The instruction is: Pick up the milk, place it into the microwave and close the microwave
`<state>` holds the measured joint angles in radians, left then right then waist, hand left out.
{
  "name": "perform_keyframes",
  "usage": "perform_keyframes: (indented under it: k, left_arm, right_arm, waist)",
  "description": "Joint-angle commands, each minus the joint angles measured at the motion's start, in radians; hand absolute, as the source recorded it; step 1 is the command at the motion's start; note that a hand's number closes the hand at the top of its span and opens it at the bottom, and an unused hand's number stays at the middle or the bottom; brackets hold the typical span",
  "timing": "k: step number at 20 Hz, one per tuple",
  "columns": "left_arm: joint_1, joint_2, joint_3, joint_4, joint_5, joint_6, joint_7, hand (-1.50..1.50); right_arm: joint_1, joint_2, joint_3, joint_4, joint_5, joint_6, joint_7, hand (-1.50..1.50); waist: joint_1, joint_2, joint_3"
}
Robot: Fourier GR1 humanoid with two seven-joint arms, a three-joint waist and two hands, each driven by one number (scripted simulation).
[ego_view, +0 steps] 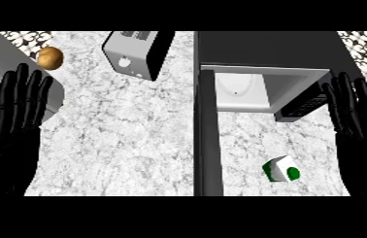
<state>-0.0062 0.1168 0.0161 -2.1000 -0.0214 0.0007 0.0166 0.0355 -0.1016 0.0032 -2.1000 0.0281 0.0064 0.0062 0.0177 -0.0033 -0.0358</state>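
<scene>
The milk is a small white carton with green sides and a green spot, standing on the marble counter at the lower right. Behind it the microwave stands with its dark door swung open toward me, showing a pale inside with a white round plate. My right hand rests open at the right edge, fingers up, apart from the carton. At the left edge my left hand rests open in the same way, fingers up.
A white toaster stands at the back left of the counter. A brown potato lies near the far left edge. The open door stands between the counter's left part and the milk.
</scene>
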Motion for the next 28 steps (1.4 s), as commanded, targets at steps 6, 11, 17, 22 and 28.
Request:
perform_keyframes:
  k: [6, 11, 17, 22, 28]
  left_arm:
    - [0.036, -0.003, -0.061, -0.009, 0.013, -0.066, -0.06, -1.5]
    - [0.131, -0.115, -0.224, 0.042, 0.045, 0.017, -0.015, -1.5]
    - [0.229, -0.116, -0.444, 0.078, -0.051, 0.164, -0.117, -1.5]
    - [0.268, -0.117, -0.548, 0.158, -0.088, 0.253, -0.248, -1.5]
    - [0.305, -0.117, -0.62, 0.113, -0.116, 0.281, -0.21, -1.5]
  right_arm:
    - [0.371, 0.044, 0.047, -0.201, 0.027, 0.014, -0.166, -1.5]
    - [0.556, 0.063, 0.115, -0.195, -0.07, 0.11, -0.201, -1.5]
    - [0.744, 0.052, 0.072, -0.184, -0.1, 0.188, -0.344, -1.5]
    - [0.738, 0.051, 0.03, 0.007, -0.056, 0.217, -0.502, -1.5]
    - [0.673, 0.078, 0.001, 0.17, -0.009, 0.186, -0.597, -1.5]
  waist:
    - [-0.038, -0.002, 0.036]
    - [-0.037, -0.002, 0.037]
    - [-0.033, -0.001, 0.036]
    - [-0.026, 0.001, 0.036]
    - [-0.02, 0.002, 0.036]
